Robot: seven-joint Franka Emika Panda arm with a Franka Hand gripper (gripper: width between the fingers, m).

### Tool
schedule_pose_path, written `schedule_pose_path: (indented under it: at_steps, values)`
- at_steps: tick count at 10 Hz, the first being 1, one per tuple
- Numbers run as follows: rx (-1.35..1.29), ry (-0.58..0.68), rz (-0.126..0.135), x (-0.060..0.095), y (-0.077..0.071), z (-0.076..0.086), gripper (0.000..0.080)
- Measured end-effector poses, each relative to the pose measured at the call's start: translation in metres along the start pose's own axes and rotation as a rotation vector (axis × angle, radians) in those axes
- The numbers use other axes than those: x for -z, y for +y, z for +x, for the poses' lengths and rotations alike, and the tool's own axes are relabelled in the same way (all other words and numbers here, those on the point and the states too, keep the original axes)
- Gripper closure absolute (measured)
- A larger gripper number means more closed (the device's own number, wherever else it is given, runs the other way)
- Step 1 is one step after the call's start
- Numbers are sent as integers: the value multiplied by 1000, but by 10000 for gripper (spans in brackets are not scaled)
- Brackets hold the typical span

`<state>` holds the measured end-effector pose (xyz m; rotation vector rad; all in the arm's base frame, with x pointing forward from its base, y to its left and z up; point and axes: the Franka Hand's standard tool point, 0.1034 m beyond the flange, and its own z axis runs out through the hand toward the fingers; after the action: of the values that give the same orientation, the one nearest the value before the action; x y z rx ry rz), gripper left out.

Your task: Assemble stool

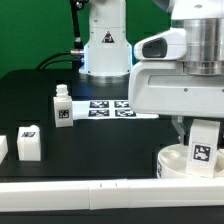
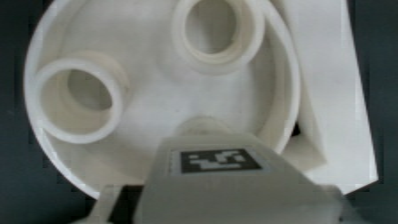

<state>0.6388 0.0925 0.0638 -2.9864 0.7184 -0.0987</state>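
We saw the gripper (image 1: 203,138) low in the lower right of the exterior view, closed on a stool leg (image 1: 203,152) whose tag faced the camera. That leg stood upright over the seat (image 1: 172,162), the round white disc lying on the black table (image 1: 110,145) in the lower right corner. The seat was close to the white border bar (image 1: 100,190) that ran along the bottom edge. We could not tell whether the leg's end had entered the seat or only touched it.

In the wrist view the stool leg (image 2: 217,160) sat between the jaws with its tag toward the lens. Behind it the seat (image 2: 160,120) showed two round sockets (image 2: 80,95).

Two more legs stood well apart from the seat: an upright leg (image 1: 62,107) left of centre and a squat leg (image 1: 28,144) at the lower left. A further white part (image 1: 3,148) at the left edge was cut off by the frame. The marker board (image 1: 112,107) lay flat at centre, below the arm's base (image 1: 105,45).
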Motion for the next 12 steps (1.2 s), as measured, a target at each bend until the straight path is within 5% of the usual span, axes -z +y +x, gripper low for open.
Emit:
schedule_pose_path:
  at_steps: [3,5,7,10,12]
  values:
    - [-167,-2,3,-1,-2,-2,466]
    - [-532,1,4,1,-12,-7,466]
    - [-924,12,57,-2,-19,-11,466]
    - [-1020,1,58,-2,-21,-13,466]
    - [-1333,-21,80,-1,-26,-14,466]
